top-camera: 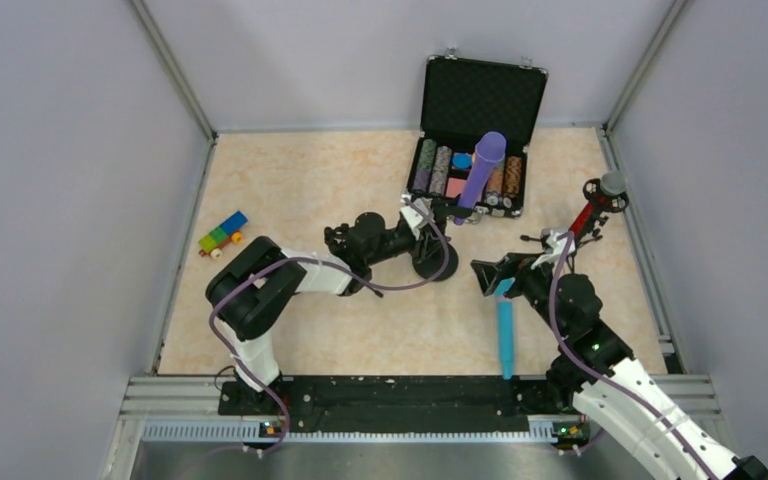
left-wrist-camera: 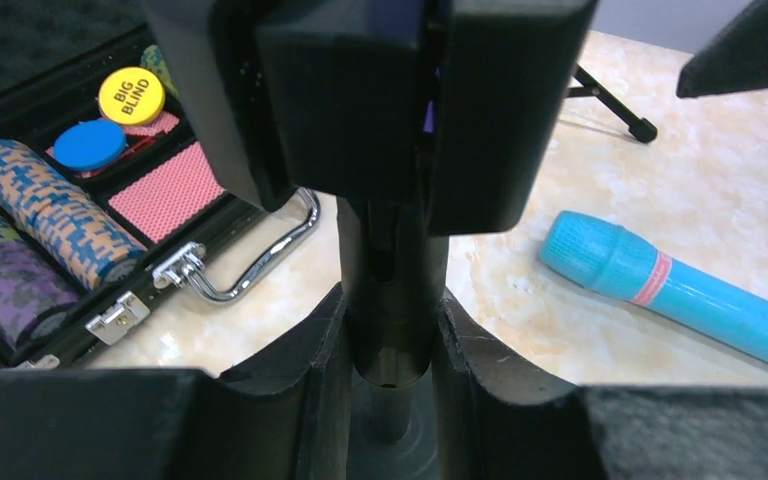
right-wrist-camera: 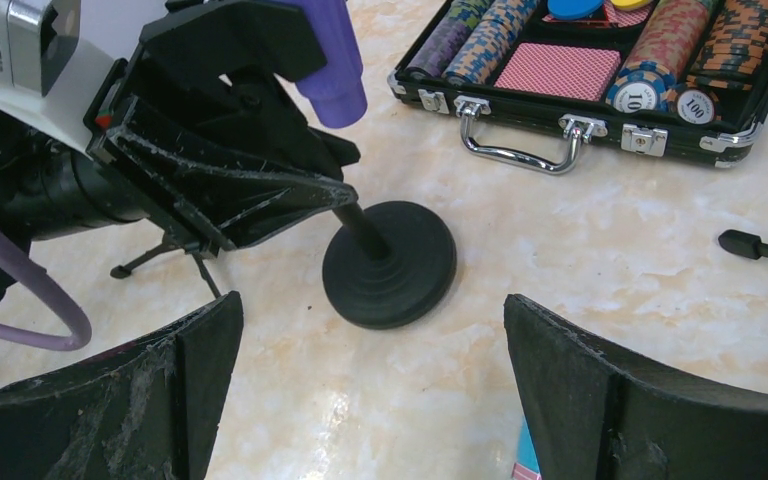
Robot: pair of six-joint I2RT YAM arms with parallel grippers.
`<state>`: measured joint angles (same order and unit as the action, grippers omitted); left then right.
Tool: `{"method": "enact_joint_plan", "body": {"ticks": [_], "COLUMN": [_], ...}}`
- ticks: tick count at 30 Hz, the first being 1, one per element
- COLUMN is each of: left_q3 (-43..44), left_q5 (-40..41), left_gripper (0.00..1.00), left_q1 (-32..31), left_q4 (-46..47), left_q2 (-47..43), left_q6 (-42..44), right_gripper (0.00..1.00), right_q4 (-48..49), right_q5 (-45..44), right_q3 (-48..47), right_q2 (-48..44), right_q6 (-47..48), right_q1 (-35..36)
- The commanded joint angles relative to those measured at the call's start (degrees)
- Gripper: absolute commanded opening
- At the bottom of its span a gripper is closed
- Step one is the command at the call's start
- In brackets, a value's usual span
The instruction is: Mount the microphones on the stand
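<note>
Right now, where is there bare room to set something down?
Bare: far left, between the toy and the case; near middle, between the left arm and the teal mic. Crowded: around the stand, the case and the red mic.

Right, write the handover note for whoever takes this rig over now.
Left gripper: shut on the pole of the round-base stand.
Right gripper: open, over the head of the teal-blue microphone, which lies on the table.
Done: purple microphone appears seated atop that stand; red microphone stands raised at the right, apparently mounted.
To do: grasp the teal-blue one and mount it; its holder isn't clear here.
</note>
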<state>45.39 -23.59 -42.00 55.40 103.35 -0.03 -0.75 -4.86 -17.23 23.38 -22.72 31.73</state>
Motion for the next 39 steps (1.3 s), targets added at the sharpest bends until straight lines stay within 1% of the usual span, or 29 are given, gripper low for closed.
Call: {"method": "enact_joint_plan", "body": {"ticks": [1,9,17,28,33,39], "left_q3": [5.38,7.48,7.89,6.96,8.27,10.13], "left_q5": [0.64,6.45,8.38,6.80,3.50,-0.14], "left_gripper": [0.00,0.00,0.00,0.00,0.00,0.00], "left_q1": [0.75,1.64,3.07,5.38,6.67,6.78], "left_q4": [8.46,8.15,9.10,9.51,8.33,7.68], "left_q2": [0.26,2.06,3.29,2.92,3.87,6.37], "left_q6": [0.38,0.73,0.60,1.18,1.45,1.70], "right_gripper": [0.99,0.99,0.99,0.99,0.99,0.99], "right_q4": [1.76,1.53,0.84,0.84,0.96,0.96], "right_q5": [-0.29,-0.40,-0.62,-0.68,-0.78,-1.10], "right_q3": [0.57,0.53,0.41,0.53,0.61,0.71], "right_q2": [-0.43,-0.43,-1.14,-1.07,-1.13,-1.12], "right_q6": [-0.30,0.02,0.16,0.26,0.18,0.28], "right_q1": [0.62,0.62,0.64,0.64,0.69,0.61]}}
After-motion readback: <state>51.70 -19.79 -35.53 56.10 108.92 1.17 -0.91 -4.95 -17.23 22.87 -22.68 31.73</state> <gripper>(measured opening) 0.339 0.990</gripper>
